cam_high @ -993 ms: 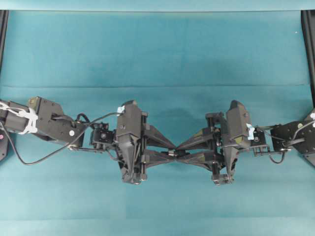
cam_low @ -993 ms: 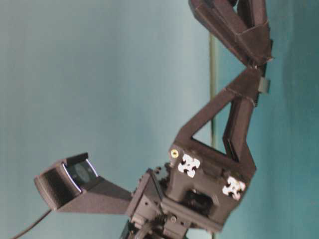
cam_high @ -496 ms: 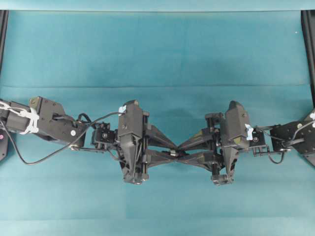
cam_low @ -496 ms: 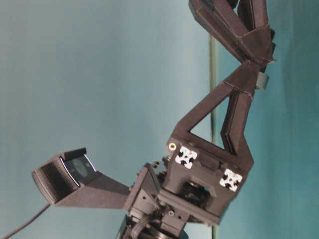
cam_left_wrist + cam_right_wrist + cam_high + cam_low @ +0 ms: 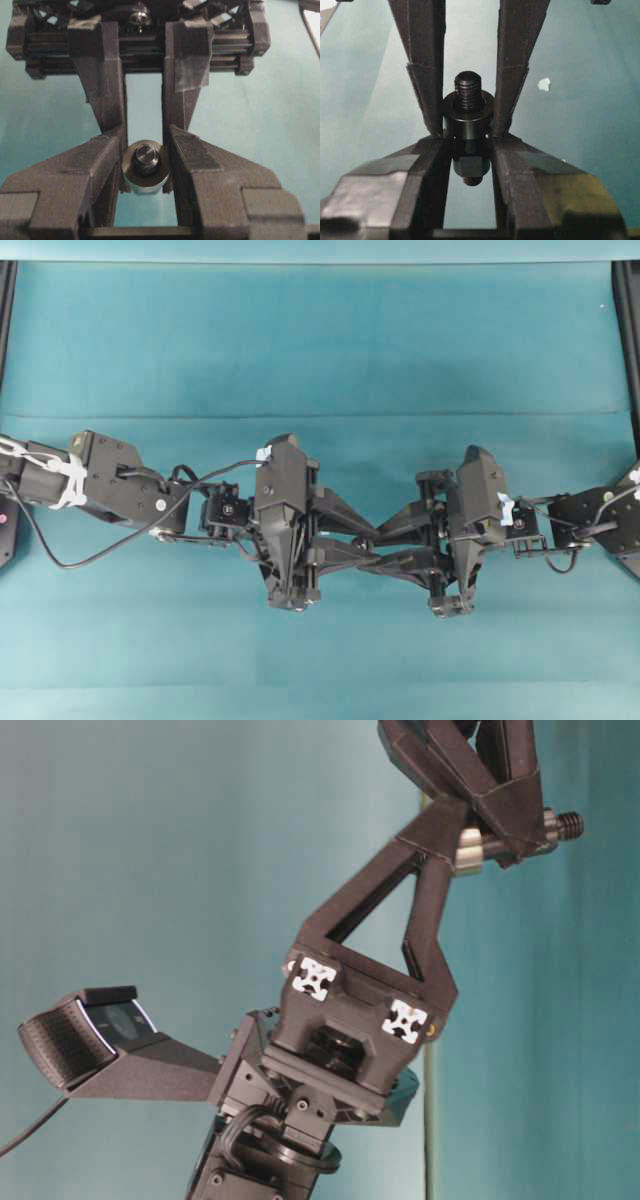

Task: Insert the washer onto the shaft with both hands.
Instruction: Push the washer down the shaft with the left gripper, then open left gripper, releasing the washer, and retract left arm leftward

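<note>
Two black grippers meeting above the teal table (image 5: 320,340), the left gripper (image 5: 372,545) having pushed in toward the right gripper (image 5: 385,545) since a second ago, its fingers clamping the washer (image 5: 145,172), now threaded over the shaft (image 5: 469,117), which the right gripper's fingers are pinching.

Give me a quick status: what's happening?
Left gripper shut on washer. Right gripper shut on shaft. Washer over shaft. Nothing in the way.
</note>
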You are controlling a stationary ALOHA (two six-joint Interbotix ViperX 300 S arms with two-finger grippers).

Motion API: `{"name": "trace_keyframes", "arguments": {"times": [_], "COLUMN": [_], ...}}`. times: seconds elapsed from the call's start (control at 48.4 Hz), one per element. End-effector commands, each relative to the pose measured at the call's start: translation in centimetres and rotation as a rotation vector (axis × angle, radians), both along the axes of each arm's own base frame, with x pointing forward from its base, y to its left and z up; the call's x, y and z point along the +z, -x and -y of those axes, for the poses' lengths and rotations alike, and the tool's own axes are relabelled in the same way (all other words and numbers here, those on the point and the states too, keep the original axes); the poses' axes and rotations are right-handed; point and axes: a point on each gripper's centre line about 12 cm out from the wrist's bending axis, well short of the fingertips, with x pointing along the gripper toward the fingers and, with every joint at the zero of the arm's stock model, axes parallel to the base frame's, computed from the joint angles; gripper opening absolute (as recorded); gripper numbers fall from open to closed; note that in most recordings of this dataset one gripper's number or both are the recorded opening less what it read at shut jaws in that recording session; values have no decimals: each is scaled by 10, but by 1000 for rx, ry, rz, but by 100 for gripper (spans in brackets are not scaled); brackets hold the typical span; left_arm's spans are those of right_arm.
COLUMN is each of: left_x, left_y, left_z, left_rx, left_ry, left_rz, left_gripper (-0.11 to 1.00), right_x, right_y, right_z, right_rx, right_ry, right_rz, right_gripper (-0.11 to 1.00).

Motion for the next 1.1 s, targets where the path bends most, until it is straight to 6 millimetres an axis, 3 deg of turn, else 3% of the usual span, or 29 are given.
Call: {"name": "trace_keyframes", "arguments": {"times": [0.0, 0.951, 0.993, 1.075], "left_x": [8, 3, 3, 5], "left_y": [-1, 4, 4, 4], "left_z": [1, 0, 0, 0], "left_rx": [-3, 3, 3, 3], "left_ry": [1, 14, 14, 15], "left_rz": [23, -6, -6, 0], "left_gripper": [34, 34, 40, 64], "right_x": [7, 11, 11, 11], "right_y": [-5, -5, -5, -5], "right_z": [-1, -1, -1, -1], "right_rx": [2, -2, -2, -2], "right_ry": [-6, -12, -12, -13], "right_rz": [33, 64, 64, 63], "right_gripper": [0, 0, 0, 0]}}
